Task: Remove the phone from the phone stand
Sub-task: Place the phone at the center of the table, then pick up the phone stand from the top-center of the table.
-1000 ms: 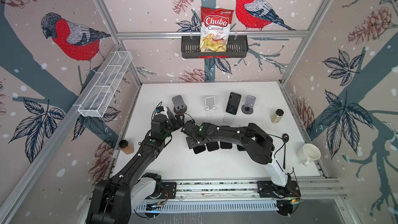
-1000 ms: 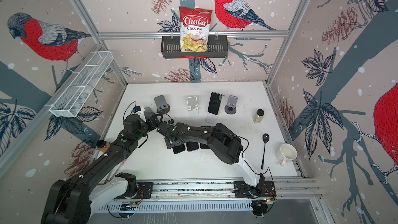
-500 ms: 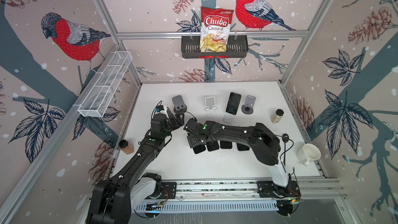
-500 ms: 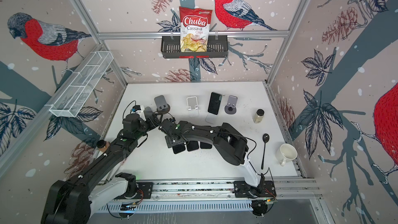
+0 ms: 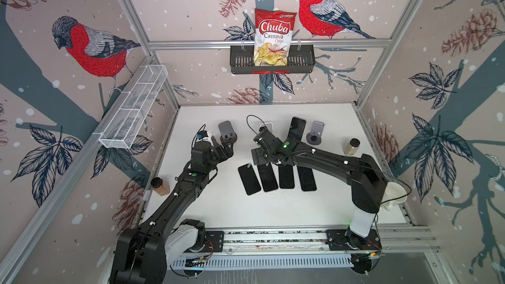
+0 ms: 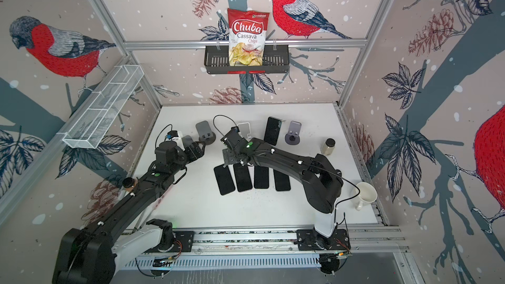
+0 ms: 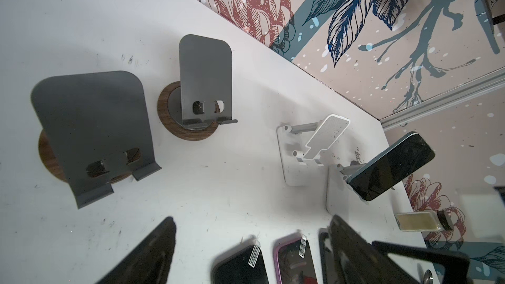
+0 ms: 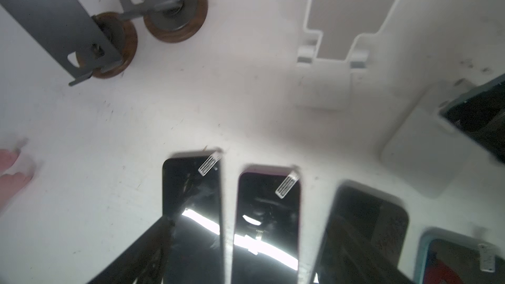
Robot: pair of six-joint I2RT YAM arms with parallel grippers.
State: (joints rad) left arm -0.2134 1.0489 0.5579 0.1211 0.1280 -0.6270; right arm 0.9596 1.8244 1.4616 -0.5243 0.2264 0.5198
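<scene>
A dark phone (image 5: 297,129) leans upright on a white phone stand (image 7: 338,189) at the back of the table; it also shows in the left wrist view (image 7: 393,169) and at the edge of the right wrist view (image 8: 481,116). My right gripper (image 5: 258,159) hangs open over the far ends of several phones lying flat (image 5: 286,176), left of and in front of the standing phone; nothing is between its fingers (image 8: 142,255). My left gripper (image 5: 228,148) is open and empty, next to a grey stand on a wooden base (image 5: 226,133).
Empty stands at the back: a second grey one (image 7: 90,132), a white one (image 5: 266,127), a grey-purple one (image 5: 315,135). A jar (image 5: 351,146) and a mug (image 5: 393,195) sit right, a brown bottle (image 5: 159,185) left. A chips bag (image 5: 274,38) hangs in the wall basket.
My right gripper has opened wider and moved from the left end of the flat phones toward the back and right. The left arm has not moved.
</scene>
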